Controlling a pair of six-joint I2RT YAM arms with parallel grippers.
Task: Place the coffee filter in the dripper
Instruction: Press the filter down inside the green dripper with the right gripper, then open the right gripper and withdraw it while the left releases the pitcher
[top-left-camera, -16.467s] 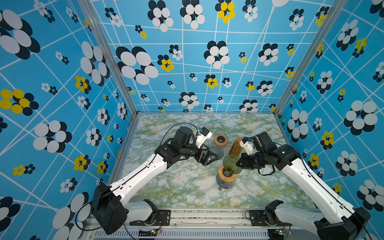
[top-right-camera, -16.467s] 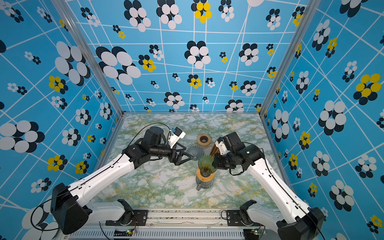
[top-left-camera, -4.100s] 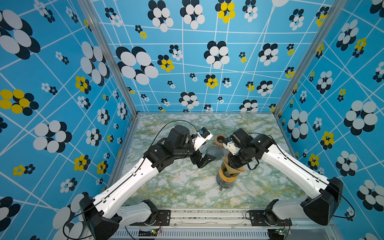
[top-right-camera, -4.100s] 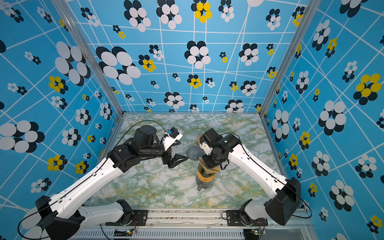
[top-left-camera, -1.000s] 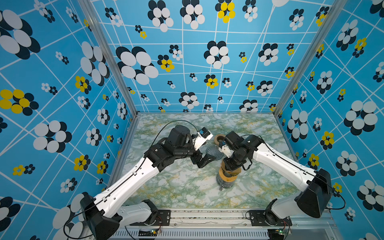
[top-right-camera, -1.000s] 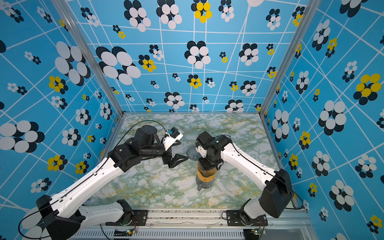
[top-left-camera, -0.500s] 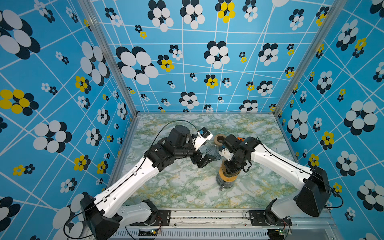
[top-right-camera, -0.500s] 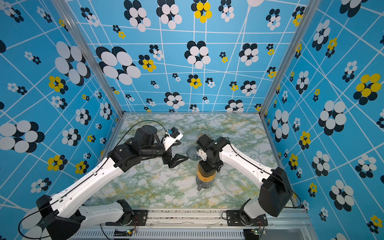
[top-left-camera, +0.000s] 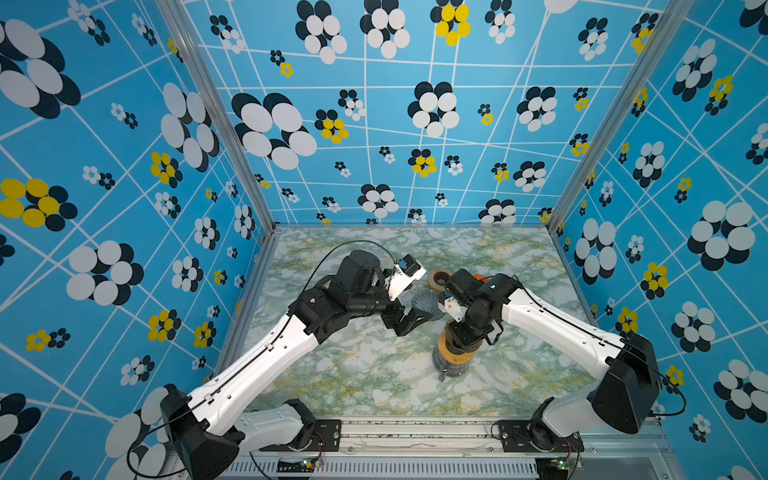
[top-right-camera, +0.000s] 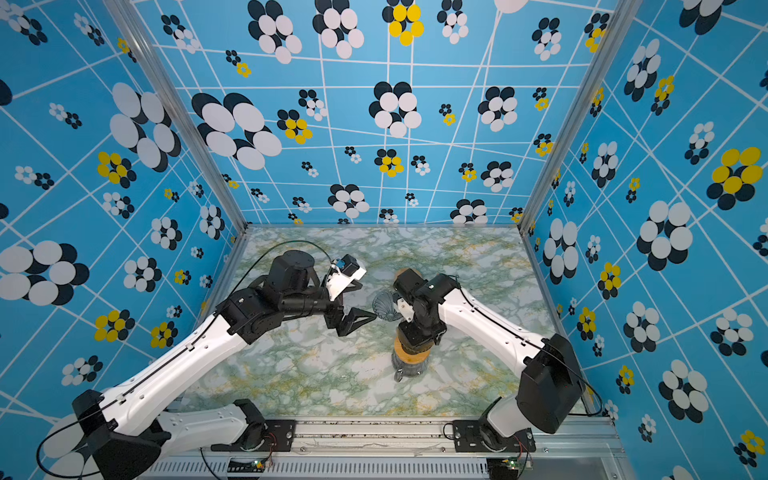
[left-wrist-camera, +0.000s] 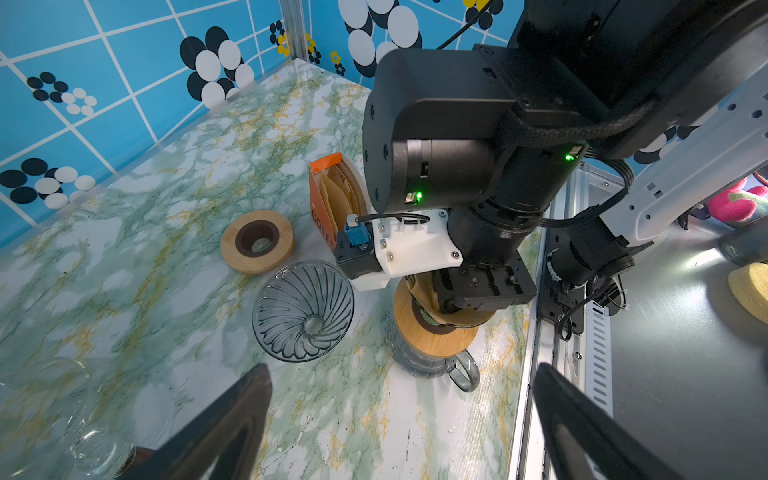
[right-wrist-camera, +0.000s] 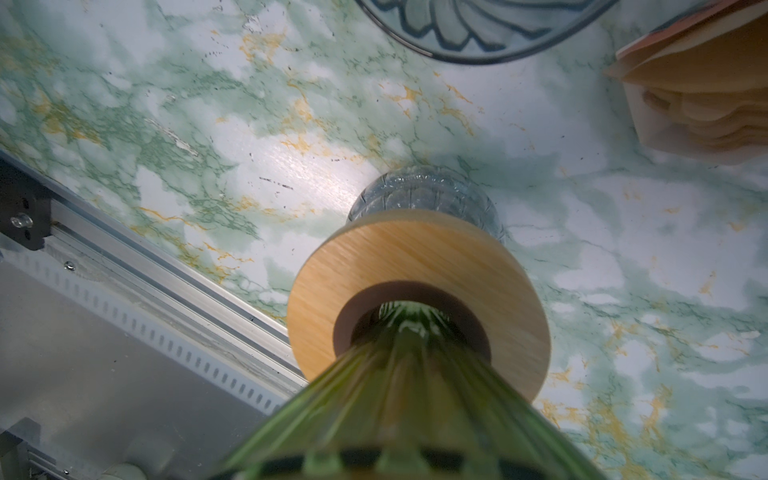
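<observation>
Your right gripper (top-left-camera: 464, 337) points straight down onto the green ribbed dripper (right-wrist-camera: 399, 382). The dripper sits in a wooden collar (right-wrist-camera: 415, 257) on a glass mug (left-wrist-camera: 432, 361) on the marbled table (top-left-camera: 353, 374). The coffee filter (left-wrist-camera: 422, 293) shows as a tan paper cone. It looks seated in the dripper under that gripper, though the arm hides most of it. You cannot tell whether the right fingers pinch the paper. Your left gripper (left-wrist-camera: 399, 419) hangs with its fingers spread wide, holding nothing, near a clear glass cone (left-wrist-camera: 303, 311) that lies beside the mug.
</observation>
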